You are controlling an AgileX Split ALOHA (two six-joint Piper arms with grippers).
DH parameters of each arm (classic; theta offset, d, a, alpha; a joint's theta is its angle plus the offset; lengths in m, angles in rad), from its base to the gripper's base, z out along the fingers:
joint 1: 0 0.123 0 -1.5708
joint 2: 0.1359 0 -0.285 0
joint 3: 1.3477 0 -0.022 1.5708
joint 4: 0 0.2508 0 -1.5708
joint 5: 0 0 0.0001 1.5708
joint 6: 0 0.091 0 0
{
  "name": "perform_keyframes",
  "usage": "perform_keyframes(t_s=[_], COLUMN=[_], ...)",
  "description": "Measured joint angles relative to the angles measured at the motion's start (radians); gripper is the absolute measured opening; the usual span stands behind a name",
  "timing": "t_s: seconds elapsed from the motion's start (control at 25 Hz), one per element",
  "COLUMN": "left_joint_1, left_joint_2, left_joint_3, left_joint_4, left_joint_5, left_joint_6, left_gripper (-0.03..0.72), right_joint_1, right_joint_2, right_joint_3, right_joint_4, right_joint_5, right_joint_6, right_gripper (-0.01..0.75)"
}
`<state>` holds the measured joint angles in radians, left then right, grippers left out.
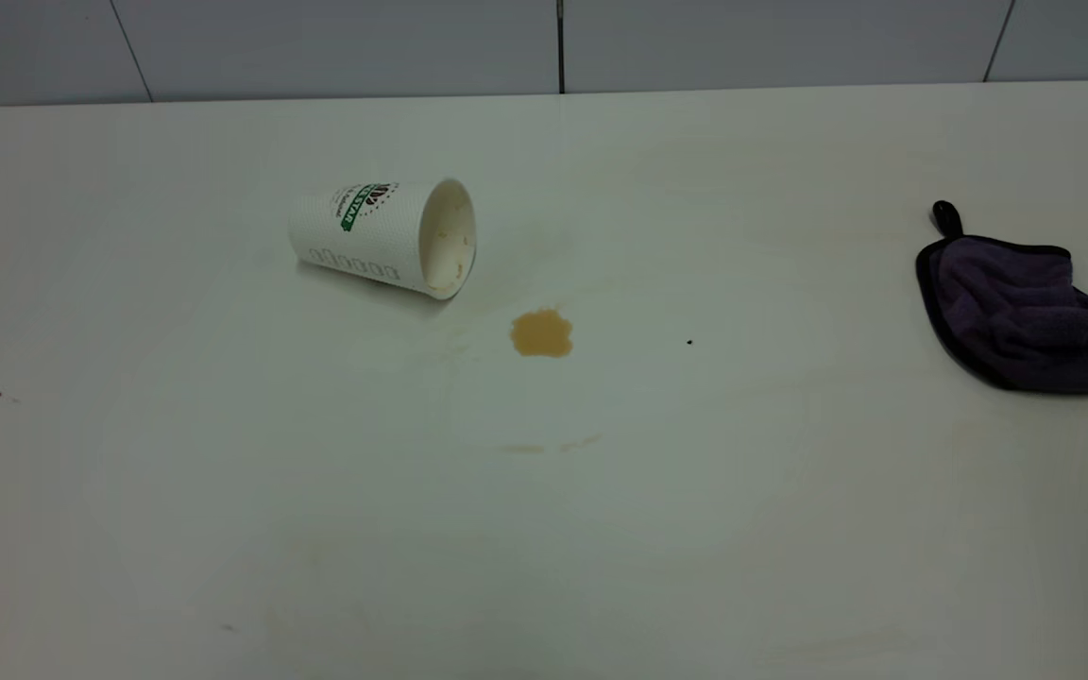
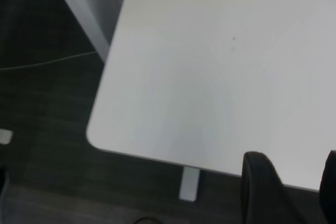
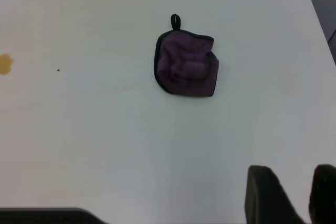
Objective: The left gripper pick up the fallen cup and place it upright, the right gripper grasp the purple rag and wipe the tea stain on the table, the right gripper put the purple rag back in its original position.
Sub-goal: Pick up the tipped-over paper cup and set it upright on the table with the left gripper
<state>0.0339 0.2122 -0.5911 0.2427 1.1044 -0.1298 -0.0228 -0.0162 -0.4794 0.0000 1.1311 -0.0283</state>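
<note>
The white paper cup (image 1: 383, 236) with the green logo lies on its side on the white table (image 1: 790, 529), left of centre, its mouth facing right. The light-brown tea stain (image 1: 541, 332) is just right of and in front of the cup's mouth; it also shows at the edge of the right wrist view (image 3: 4, 64). The purple rag (image 1: 1016, 312) lies crumpled at the table's right side, and shows in the right wrist view (image 3: 186, 64). My left gripper (image 2: 294, 184) is open and empty over a table corner. My right gripper (image 3: 296, 190) is open and empty, well short of the rag. Neither gripper shows in the exterior view.
A tiny black speck (image 1: 689, 342) lies right of the stain. Faint tan smears (image 1: 544, 446) lie in front of the stain. A grey tiled wall (image 1: 544, 42) runs behind the table. The table's rounded corner (image 2: 94, 135) and a leg (image 2: 190, 183) show over dark floor.
</note>
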Motion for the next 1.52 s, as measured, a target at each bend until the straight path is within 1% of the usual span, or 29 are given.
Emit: perform_keyframes(t_s=[0.24, 0.32, 0.44, 0.56, 0.68, 0.76, 0.84, 0.92, 1.08, 1.16, 1.28, 1.52], left_joint_1=[0.0, 0.0, 0.0, -0.03, -0.11, -0.179, -0.248, -0.332, -0.466, -0.523, -0.583, -0.661], left_joint_2=[0.352, 0.457, 0.587, 0.708, 0.827, 0.914, 1.0, 1.102, 1.308, 1.414, 1.554, 1.79], left_joint_3=[-0.159, -0.199, -0.257, -0.306, -0.351, -0.379, -0.411, -0.45, -0.54, -0.585, -0.657, -0.821], left_joint_4=[0.054, 0.066, 0.073, 0.084, 0.144, 0.215, 0.299, 0.379, 0.493, 0.524, 0.559, 0.592], left_joint_5=[-0.085, -0.126, -0.178, -0.199, -0.206, -0.21, -0.21, -0.206, -0.192, -0.189, -0.191, -0.198], left_joint_6=[0.0, 0.0, 0.0, -0.003, -0.045, -0.118, -0.213, -0.303, -0.42, -0.456, -0.5, -0.518], left_gripper=[0.314, 0.329, 0.388, 0.483, 0.563, 0.59, 0.597, 0.597, 0.597, 0.597, 0.596, 0.595], right_joint_1=[0.0, 0.0, 0.0, 0.0, 0.0, 0.0, 0.0, 0.0, 0.0, 0.0, 0.0, 0.0], right_joint_2=[0.0, 0.0, 0.0, 0.0, 0.0, 0.0, 0.0, 0.0, 0.0, 0.0, 0.0, 0.0], right_joint_3=[0.0, 0.0, 0.0, 0.0, 0.0, 0.0, 0.0, 0.0, 0.0, 0.0, 0.0, 0.0], right_joint_4=[0.0, 0.0, 0.0, 0.0, 0.0, 0.0, 0.0, 0.0, 0.0, 0.0, 0.0, 0.0], right_joint_5=[0.0, 0.0, 0.0, 0.0, 0.0, 0.0, 0.0, 0.0, 0.0, 0.0, 0.0, 0.0], right_joint_6=[0.0, 0.0, 0.0, 0.0, 0.0, 0.0, 0.0, 0.0, 0.0, 0.0, 0.0, 0.0], right_gripper=[0.242, 0.242, 0.242, 0.242, 0.242, 0.242, 0.242, 0.242, 0.242, 0.242, 0.242, 0.242])
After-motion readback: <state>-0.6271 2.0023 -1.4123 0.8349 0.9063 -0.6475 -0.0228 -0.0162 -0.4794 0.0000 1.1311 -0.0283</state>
